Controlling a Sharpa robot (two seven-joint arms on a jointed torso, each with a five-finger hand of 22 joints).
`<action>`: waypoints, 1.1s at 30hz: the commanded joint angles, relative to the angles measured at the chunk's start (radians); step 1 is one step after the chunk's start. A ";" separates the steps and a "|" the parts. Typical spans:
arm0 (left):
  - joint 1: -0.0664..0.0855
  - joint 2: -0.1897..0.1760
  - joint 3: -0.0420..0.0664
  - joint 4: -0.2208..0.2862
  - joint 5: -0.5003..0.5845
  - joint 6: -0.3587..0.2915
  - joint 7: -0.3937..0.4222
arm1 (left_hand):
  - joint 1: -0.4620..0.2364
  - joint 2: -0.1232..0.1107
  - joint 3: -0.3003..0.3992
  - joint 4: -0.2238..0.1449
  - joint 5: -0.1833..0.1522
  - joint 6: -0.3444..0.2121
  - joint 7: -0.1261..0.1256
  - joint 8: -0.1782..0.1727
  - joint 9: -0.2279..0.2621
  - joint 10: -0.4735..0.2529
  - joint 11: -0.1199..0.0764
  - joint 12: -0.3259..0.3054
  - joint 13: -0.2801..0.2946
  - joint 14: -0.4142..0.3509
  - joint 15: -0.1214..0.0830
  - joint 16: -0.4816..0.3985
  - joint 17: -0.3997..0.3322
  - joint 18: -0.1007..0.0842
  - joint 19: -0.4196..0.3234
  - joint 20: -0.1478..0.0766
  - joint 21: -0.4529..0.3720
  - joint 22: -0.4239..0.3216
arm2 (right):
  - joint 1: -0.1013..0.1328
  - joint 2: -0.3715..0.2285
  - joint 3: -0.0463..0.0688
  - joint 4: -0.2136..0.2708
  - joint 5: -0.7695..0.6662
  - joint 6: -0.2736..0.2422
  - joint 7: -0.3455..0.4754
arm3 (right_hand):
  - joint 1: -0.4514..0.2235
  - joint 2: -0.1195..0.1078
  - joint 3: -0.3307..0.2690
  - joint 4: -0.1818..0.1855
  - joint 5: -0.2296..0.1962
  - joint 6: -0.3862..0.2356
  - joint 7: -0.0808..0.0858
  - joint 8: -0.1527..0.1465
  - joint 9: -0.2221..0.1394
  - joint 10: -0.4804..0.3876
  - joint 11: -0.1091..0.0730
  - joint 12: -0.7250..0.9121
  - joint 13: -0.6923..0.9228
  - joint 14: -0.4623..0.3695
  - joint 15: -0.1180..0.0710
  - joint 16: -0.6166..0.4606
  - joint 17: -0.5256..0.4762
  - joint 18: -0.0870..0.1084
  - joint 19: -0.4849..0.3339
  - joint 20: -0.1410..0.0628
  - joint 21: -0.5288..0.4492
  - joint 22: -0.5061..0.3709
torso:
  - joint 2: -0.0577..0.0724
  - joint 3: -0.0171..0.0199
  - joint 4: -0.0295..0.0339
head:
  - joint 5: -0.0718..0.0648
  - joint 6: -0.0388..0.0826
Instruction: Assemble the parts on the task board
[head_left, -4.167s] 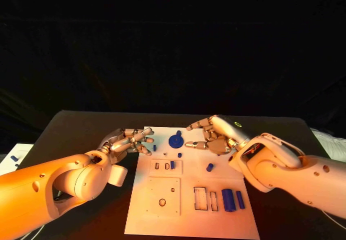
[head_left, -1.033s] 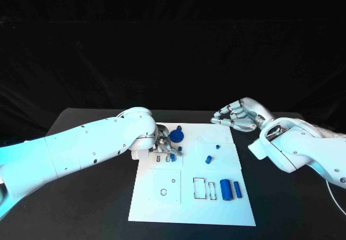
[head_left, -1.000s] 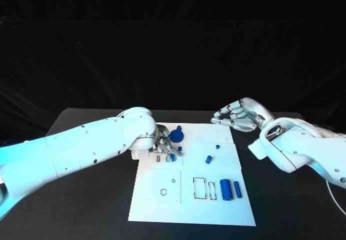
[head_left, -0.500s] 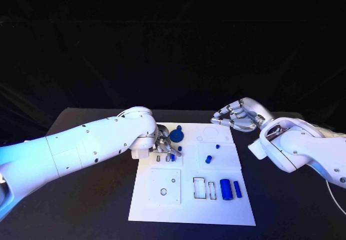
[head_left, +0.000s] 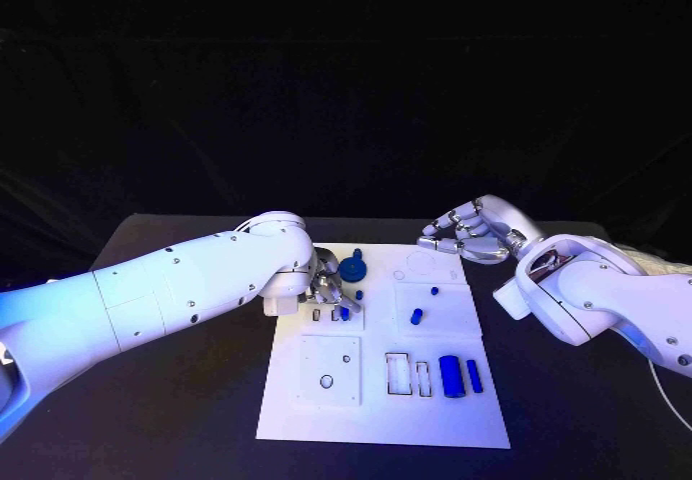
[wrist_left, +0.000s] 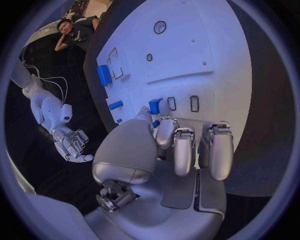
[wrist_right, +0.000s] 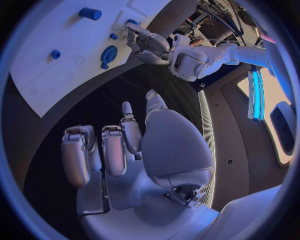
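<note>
Task board (head_left: 378, 400) matt white; parts (head_left: 451, 376) smooth blue plastic; table (head_left: 173, 400) matt blk.

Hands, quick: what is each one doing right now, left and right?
Left hand: fingertips down at a small blue part on the task board; a grip cannot be told.
Right hand: fingers curled, holding nothing, beside the board.

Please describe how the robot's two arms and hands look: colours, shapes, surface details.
Both arms are smooth, rounded white shells dotted with small dark screws. The left hand and right hand are silver metal, with segmented fingers and broad rounded palms.
</note>
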 joint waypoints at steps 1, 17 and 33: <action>0.000 0.004 0.000 0.000 0.001 0.007 -0.074 | 0.017 -0.014 0.039 -0.005 0.005 -0.011 -0.001 -0.014 0.000 -0.004 -0.007 -0.001 0.002 0.106 -0.005 0.003 0.264 -0.017 0.094 -0.005 0.000 0.241 | -0.001 0.001 0.000 0.002 -0.012 0.015 0.001 | -0.005 0.010 -0.006 0.002 0.005 -0.011 0.000 -0.002 0.001 0.002 -0.010 -0.004 0.058 0.071 -0.006 -0.004 0.095 0.006 0.041 -0.008 -0.005 0.190 | -0.001 0.0001 0.0007 | 0.002 -0.001; -0.002 0.003 0.000 0.003 0.043 -0.019 -0.066 | 0.126 -0.165 0.501 -0.102 0.188 -0.039 0.019 -0.075 0.013 -0.021 0.008 -0.041 -0.026 0.106 0.005 0.003 0.264 -0.016 0.090 0.005 -0.005 0.235 | -0.002 0.002 0.000 0.000 -0.012 0.017 0.001 | -0.006 0.011 -0.008 0.002 0.006 -0.016 0.002 -0.005 0.002 0.002 -0.009 -0.003 0.058 0.071 -0.005 -0.003 0.095 0.006 0.041 -0.007 -0.005 0.190 | -0.001 0.0002 0.0008 | 0.001 -0.003; -0.003 -0.051 0.001 0.073 0.067 -0.159 -0.039 | 0.037 -0.213 0.671 -0.171 0.183 -0.039 0.027 -0.055 0.067 -0.006 0.011 -0.035 -0.020 0.106 0.011 0.003 0.264 -0.017 0.093 0.010 -0.002 0.240 | -0.002 0.006 0.000 -0.007 -0.008 0.016 0.006 | -0.007 0.012 -0.009 0.003 0.007 -0.021 0.003 -0.007 0.002 0.001 -0.007 -0.006 0.057 0.071 -0.004 -0.005 0.092 0.007 0.039 -0.007 -0.007 0.187 | -0.001 0.0022 0.0040 | 0.008 0.002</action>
